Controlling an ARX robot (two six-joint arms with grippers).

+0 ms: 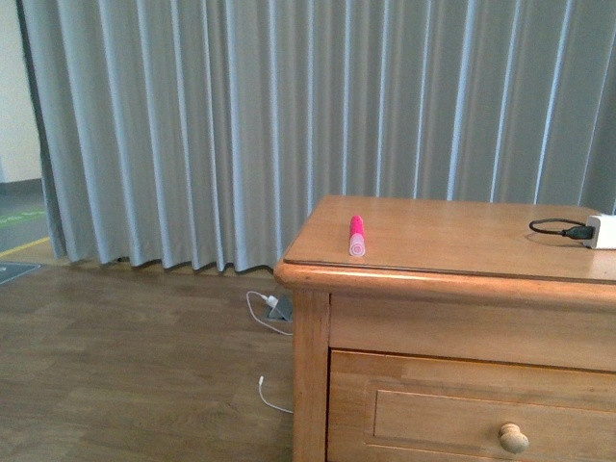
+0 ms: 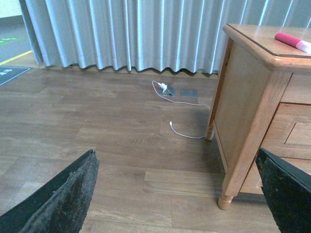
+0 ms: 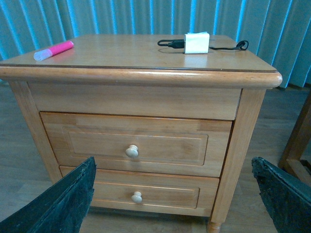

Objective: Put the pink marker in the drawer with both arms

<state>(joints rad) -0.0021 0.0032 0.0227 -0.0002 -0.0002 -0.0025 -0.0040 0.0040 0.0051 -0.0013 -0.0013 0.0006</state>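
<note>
Cabinet [image 3: 232, 145]: stands on a wood floor before a curtain, both drawers shut. It appears free-standing. A hard or off-line pull could drag or tip it rather than slide the drawer.

Worktop [image 1: 462, 241]: smooth and level, with a rounded front lip. Nothing there would stop a rolling item.

Drawer [image 3: 87, 145]: the upper of two, fully closed, so the task has not started. The lower drawer [image 3: 165, 194] looks alike and sits directly beneath. Taking the wrong one is a real risk.

Left jaws: wide apart, empty, low beside the cabinet's left flank. Right jaws: wide apart, empty, facing the cabinet front. Neither touches anything.

Charger [image 3: 196, 42]: a white block with a black cable [image 1: 553, 226], on the right rear of the worktop, well apart from the marker. An arm sweeping across could snag the loop.

Pink marker [image 1: 356, 234]: lies flat near the worktop's front-left corner, its pale end close to the lip. Being round, it could roll off under a glancing touch or an off-centre pinch.

Knob [image 3: 131, 151]: small, round and centred on the drawer. The jaws could slip off it during the pull.
</note>
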